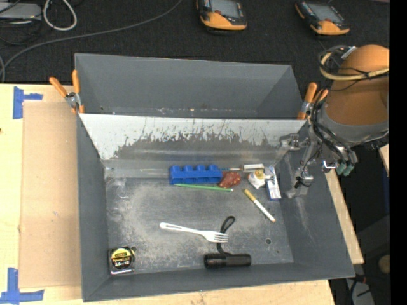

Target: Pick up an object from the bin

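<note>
Since the gripper (299,184) is seen far right of the blue block (195,173), jaw state untellable, the white-and-blue packet (273,187) lying between them is best approached squarely, bin wall (315,224) avoided.

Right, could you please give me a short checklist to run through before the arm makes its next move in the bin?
1. Tool positioned over a thing: not ok, it hangs by the right sloping wall of the bin.
2. Nearest thing, the blue-and-white packet, free to take: probably not ok, a small white thing crowds it.
3. Cream stick lying alone on the floor: ok.
4. Tape measure clear of neighbours: ok.
5. Tool already loaded: cannot tell.
</note>
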Motion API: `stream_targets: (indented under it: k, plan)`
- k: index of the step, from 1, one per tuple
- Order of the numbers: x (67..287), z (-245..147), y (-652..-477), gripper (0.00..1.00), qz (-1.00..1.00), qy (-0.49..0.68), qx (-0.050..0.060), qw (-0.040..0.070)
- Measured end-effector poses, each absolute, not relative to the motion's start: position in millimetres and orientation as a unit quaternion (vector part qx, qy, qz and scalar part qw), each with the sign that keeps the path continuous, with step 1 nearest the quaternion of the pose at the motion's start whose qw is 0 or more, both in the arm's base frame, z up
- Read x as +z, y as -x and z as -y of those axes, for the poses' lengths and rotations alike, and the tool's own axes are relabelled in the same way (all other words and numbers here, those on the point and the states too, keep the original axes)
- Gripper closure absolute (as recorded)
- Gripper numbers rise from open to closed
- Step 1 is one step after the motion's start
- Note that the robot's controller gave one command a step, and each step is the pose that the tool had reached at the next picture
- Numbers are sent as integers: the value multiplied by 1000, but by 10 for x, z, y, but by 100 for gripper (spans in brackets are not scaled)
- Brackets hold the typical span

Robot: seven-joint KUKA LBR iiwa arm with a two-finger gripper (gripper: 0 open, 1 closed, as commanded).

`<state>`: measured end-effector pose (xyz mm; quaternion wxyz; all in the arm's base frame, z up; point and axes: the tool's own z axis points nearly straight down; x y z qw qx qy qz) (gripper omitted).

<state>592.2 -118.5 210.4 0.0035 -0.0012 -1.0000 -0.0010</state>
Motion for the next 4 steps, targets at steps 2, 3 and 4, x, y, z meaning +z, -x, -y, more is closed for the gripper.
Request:
stream_targets:
  k: [2, 3, 4]
  plan:
    - [1183, 328, -6122, 0, 998, 59, -1, -1]
    - [867, 83, -6132, 0, 998, 67, -1, 1]
    - [998, 450, -6219, 0, 1000, -21, -1, 0]
